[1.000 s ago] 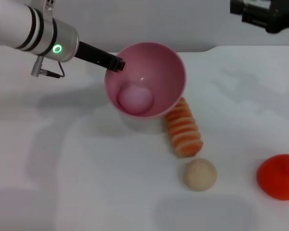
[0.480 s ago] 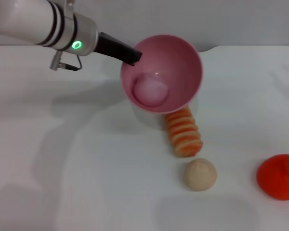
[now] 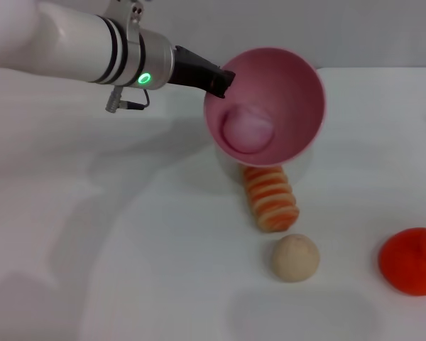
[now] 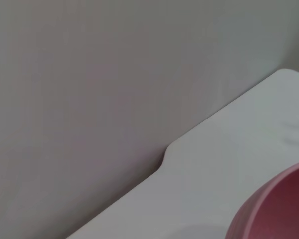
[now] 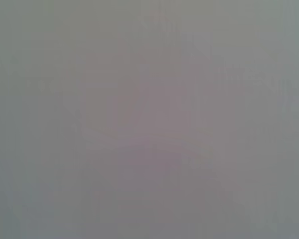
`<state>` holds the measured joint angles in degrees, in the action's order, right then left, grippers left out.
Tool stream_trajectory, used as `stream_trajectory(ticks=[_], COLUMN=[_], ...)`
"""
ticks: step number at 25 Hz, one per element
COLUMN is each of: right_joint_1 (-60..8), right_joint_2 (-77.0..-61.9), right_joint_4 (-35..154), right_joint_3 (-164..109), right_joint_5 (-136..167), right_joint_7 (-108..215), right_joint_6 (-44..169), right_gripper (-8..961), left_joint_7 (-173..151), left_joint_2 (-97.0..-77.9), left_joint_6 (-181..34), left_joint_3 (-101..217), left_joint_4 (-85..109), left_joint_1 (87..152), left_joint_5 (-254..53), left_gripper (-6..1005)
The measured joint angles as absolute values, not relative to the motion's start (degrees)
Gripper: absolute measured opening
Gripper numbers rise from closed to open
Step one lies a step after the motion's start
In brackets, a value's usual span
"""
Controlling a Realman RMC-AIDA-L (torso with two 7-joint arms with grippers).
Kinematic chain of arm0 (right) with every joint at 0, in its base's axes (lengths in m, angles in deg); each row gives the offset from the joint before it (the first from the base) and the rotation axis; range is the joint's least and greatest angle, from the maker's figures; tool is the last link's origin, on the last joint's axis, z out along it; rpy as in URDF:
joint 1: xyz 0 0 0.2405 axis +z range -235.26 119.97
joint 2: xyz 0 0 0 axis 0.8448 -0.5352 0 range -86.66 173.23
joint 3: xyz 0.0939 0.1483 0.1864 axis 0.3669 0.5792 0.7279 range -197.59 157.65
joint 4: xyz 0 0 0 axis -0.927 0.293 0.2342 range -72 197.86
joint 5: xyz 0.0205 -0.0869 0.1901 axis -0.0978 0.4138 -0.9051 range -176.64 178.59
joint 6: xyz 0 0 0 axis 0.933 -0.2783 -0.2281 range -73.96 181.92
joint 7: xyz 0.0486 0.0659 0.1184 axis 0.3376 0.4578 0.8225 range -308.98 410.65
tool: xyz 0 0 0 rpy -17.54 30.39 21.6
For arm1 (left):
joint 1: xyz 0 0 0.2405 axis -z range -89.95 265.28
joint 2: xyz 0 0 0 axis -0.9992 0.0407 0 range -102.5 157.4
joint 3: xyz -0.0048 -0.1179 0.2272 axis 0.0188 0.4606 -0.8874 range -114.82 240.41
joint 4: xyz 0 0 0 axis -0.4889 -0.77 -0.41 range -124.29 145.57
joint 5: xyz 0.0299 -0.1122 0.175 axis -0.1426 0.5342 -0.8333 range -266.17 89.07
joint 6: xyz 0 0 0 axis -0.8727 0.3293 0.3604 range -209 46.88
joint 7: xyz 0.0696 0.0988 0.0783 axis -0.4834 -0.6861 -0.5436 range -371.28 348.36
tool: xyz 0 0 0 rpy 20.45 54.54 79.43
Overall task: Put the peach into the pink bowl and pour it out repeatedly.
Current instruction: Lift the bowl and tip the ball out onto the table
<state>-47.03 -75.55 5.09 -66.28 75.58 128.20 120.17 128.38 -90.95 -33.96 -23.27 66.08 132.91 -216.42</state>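
The pink bowl [image 3: 284,92] hangs tilted above the table in the head view, its mouth turned toward me. It is empty, its pale pink bottom showing inside. My left gripper [image 3: 220,82] is shut on the bowl's left rim, the arm reaching in from the upper left. A curved piece of the bowl's rim [image 4: 269,211] shows in the left wrist view. The right gripper is out of view.
A ribbed orange-and-cream toy [image 3: 270,195] lies just under the bowl. A beige ball [image 3: 295,257] sits in front of it. An orange-red fruit [image 3: 412,261] rests at the right edge. The white table [image 3: 128,249] stretches left and front.
The left arm has carried the bowl, empty, to the right and slightly up. The right gripper, seen at top right a second ago, has left the head view.
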Motion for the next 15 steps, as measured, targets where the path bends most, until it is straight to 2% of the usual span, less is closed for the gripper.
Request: stream_trajectory(ticks=[15], right_joint_1=[-46.4], right_joint_2=[-75.61], right_joint_4=[6.1], right_joint_3=[-66.3], right_joint_5=[72.0], right_joint_7=[128.0], right_joint_6=[123.3], right_gripper=[475], left_joint_7=[124.6], left_joint_2=[-91.14], left_joint_6=[-40.0], left_joint_3=[-30.8], left_joint_4=[66.7], left_joint_1=[132.0], left_joint_5=[-209.6], left_gripper=[48])
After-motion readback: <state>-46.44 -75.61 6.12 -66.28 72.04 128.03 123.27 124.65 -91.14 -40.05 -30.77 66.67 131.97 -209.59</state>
